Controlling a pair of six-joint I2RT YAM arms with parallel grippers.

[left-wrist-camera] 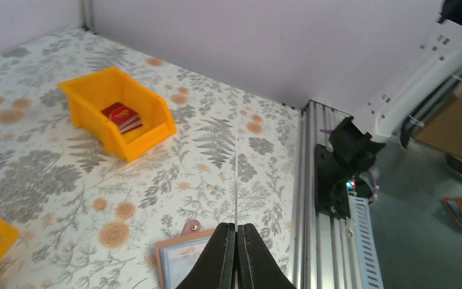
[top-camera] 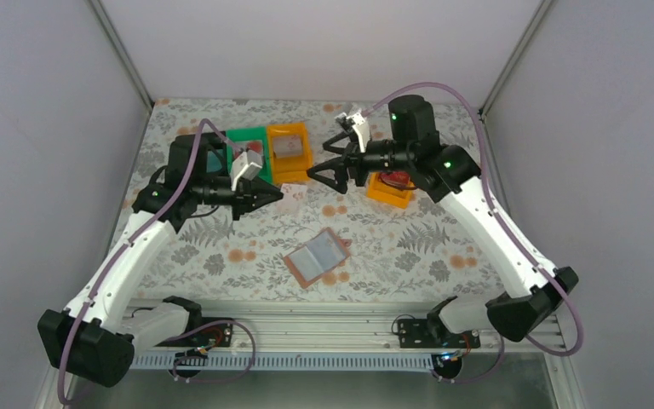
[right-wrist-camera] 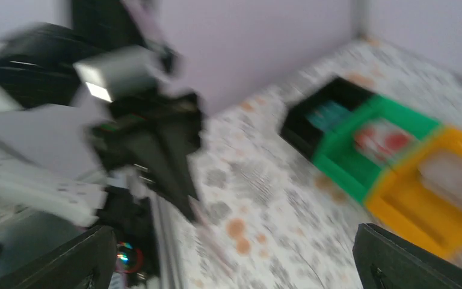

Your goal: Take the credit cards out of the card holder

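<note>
Top external view: the holder [top-camera: 317, 258] lies open on the flowered tabletop [top-camera: 417, 243], low in the middle of the frame, pale sleeves up. It touches neither arm.

The left pincer [top-camera: 274, 196] is left of centre, above the holder, and points right. It is closed on a white card [top-camera: 295, 194] that sticks out past its tip. In the left wrist view the fingers [left-wrist-camera: 224, 253] press together at the bottom edge. The card shows there only edge-on, as a thin pale line [left-wrist-camera: 236, 168] rising from between them. The holder's corner and tab [left-wrist-camera: 187, 241] sit just left of the fingers.

The right pincer [top-camera: 320, 162] is spread wide and holds nothing. It is right of centre in the upper half, well apart from the holder. The right wrist view is blurred, with its fingers [right-wrist-camera: 66, 262] at the two lower corners.

Above the left pincer stand a black bin [top-camera: 209, 158], a green bin [top-camera: 251, 136] and an orange bin [top-camera: 289, 162], side by side. A second orange bin [top-camera: 389, 192], under the right arm, holds red cards [left-wrist-camera: 121, 117].
</note>
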